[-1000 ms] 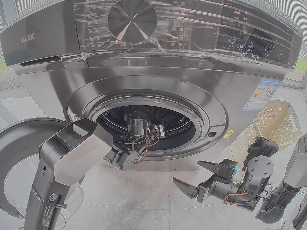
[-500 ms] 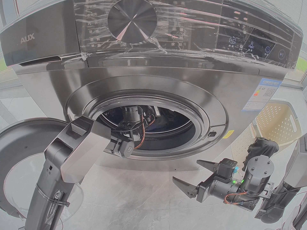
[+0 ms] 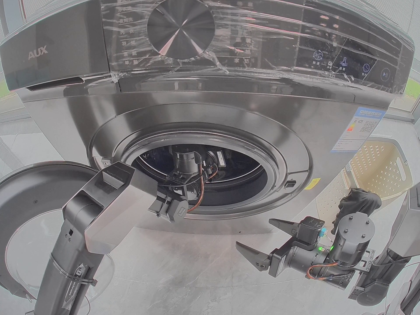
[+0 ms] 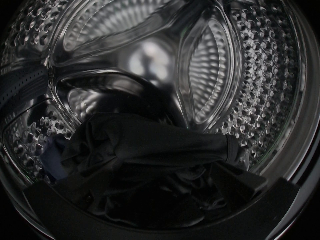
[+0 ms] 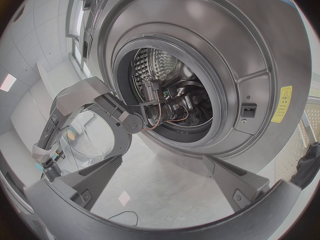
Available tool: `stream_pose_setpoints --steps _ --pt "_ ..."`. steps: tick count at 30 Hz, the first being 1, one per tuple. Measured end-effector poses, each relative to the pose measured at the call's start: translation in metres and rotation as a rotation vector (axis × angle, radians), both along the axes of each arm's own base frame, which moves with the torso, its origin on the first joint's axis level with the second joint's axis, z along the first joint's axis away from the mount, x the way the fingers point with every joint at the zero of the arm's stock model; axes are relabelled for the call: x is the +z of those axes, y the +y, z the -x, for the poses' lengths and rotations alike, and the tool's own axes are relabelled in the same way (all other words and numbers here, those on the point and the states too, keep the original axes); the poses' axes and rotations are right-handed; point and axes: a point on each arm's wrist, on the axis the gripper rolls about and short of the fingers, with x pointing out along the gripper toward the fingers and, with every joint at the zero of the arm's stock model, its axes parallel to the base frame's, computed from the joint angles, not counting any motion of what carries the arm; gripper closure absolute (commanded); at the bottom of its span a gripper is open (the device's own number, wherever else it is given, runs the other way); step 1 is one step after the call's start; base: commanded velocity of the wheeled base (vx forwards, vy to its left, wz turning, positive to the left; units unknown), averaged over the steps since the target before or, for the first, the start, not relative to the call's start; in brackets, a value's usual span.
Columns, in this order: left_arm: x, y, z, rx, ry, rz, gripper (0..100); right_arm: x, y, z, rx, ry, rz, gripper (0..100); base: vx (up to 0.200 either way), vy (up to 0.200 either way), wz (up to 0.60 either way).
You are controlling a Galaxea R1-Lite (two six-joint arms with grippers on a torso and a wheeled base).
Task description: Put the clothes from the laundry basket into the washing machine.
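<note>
Your left gripper (image 4: 148,169), fingers spread wide, is inside the washing machine (image 3: 245,110) drum (image 4: 266,67), over dark clothes (image 4: 150,144). Your right gripper (image 3: 254,234) hangs wide open at 5 o'clock, with the laundry basket (image 3: 385,167) at 4 o'clock.

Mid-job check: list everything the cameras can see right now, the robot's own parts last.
washer: one, grey, straight ahead, porthole open
door: one, grey rim with clear glass, swung open on the left
drum: one, silver, perforated, inside the washer
clothes: dark pile, count unclear, at the drum's bottom
basket: one, cream, perforated, right of the washer
garment: one, black, draped over the basket's near rim
floor: grey tiles, before the washer
left hand: open, inside the drum by the clothes
right hand: open, empty, low before the washer, near the basket
</note>
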Motion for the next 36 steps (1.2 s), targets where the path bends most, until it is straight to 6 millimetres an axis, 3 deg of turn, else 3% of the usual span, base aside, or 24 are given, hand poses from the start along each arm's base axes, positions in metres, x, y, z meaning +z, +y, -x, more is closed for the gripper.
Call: stream_pose_setpoints --steps 9,15,23,28,36 --pt "-0.01 0.007 0.037 -0.034 0.003 -0.173 0 0.0 -0.001 0.001 0.0 0.002 0.002 0 0.0 0.0 0.0" --pt "-0.012 0.017 0.085 -0.09 0.053 -0.234 0 0.0 -0.001 0.002 0.004 0.005 0.002 0 0.0 0.0 0.0" --pt "-0.001 0.035 0.164 -0.185 0.065 -0.244 0 0.0 -0.001 0.006 0.012 0.009 0.003 0 0.0 0.0 0.0" --pt "0.011 0.054 0.213 -0.235 0.067 -0.235 0 0.001 -0.004 0.011 0.017 0.011 0.005 0 0.0 0.0 0.0" --pt "0.031 0.088 0.269 -0.239 0.053 -0.238 0 0.009 -0.025 0.027 -0.004 0.019 -0.001 0 0.0 0.0 0.0"
